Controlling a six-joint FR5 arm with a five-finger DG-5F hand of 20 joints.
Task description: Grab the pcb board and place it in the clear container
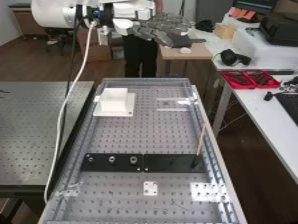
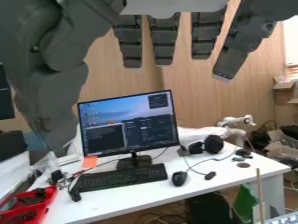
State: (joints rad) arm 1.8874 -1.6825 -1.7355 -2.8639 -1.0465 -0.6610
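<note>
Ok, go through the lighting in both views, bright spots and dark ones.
High view: the white block looks nearly washed out, pale patches on the perforated bench top may be glare, and the floor beside it is dark. Wrist view: the hand looks dark against the paler wood wall; shadow lies under the white desk.

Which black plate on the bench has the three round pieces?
The left black plate in the high view; the right one has a thin stick instead.
</note>
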